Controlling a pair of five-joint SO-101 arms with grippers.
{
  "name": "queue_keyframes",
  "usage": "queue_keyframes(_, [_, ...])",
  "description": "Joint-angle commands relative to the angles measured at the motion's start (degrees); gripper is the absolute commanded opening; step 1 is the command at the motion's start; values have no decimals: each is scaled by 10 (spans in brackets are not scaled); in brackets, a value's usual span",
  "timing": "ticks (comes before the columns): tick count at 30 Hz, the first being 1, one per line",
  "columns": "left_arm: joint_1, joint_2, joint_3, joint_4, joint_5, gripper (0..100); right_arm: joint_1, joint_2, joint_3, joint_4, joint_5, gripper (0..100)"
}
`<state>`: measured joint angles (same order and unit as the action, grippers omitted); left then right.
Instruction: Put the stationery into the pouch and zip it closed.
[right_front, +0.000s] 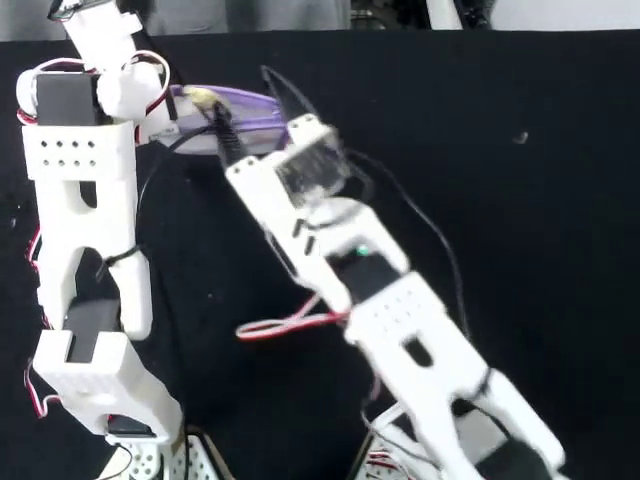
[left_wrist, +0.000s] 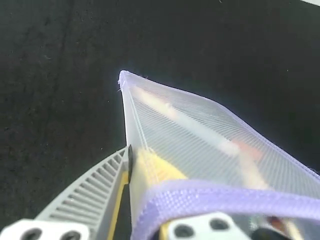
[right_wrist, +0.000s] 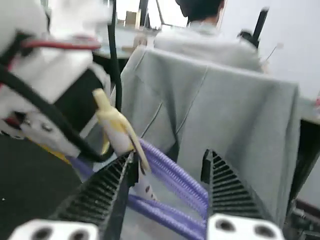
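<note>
A see-through mesh pouch (right_front: 250, 116) with a purple zipper edge is held up at the far left of the black table. My left gripper (right_front: 160, 100) is shut on its rim. In the left wrist view the pouch (left_wrist: 200, 135) hangs away from the left gripper (left_wrist: 137, 165), with a yellow item (left_wrist: 155, 170) and pencil-like stationery (left_wrist: 240, 155) inside. My right gripper (right_front: 215, 118) is at the pouch's top edge. Its black toothed fingers stand open astride the purple zipper bands (right_wrist: 172, 175) in the right gripper (right_wrist: 170, 160) view. A pale yellow pen sticks up beside one finger.
Black cables (right_front: 400, 200) and a red wire (right_front: 285, 325) trail over the table around the right arm. The table's right half (right_front: 540, 200) is bare black surface. A grey draped cloth (right_wrist: 215, 100) stands behind the table's far edge.
</note>
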<state>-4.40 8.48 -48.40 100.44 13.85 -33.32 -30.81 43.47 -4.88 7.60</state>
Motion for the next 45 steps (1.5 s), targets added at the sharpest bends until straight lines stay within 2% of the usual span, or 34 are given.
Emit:
queue_keyframes(1, [-4,-35,-8,3,4,30,-4,2,-41,-14,-25,204])
queue_keyframes(9, [22,-39,-9,4,4,30,11,-93,2,-18,-30,204])
queue_keyframes(14, [68,-97,13,4,-43,30,48,68,-87,-13,-36,204])
queue_keyframes(17, [76,-142,29,0,-48,30,53,153,-142,23,-67,204])
queue_keyframes(21, [22,-163,29,-13,-44,30,49,118,-182,121,-82,204])
queue_keyframes(25, [-44,-136,37,-29,18,30,49,-7,-187,200,-78,204])
queue_keyframes(29, [-88,-85,52,-49,46,30,63,-100,-186,240,-76,204])
queue_keyframes(39, [-84,-40,51,-34,45,30,126,-120,-204,253,-76,204])
queue_keyframes(45, [-98,-36,51,-38,44,30,162,-120,-241,391,-76,204])
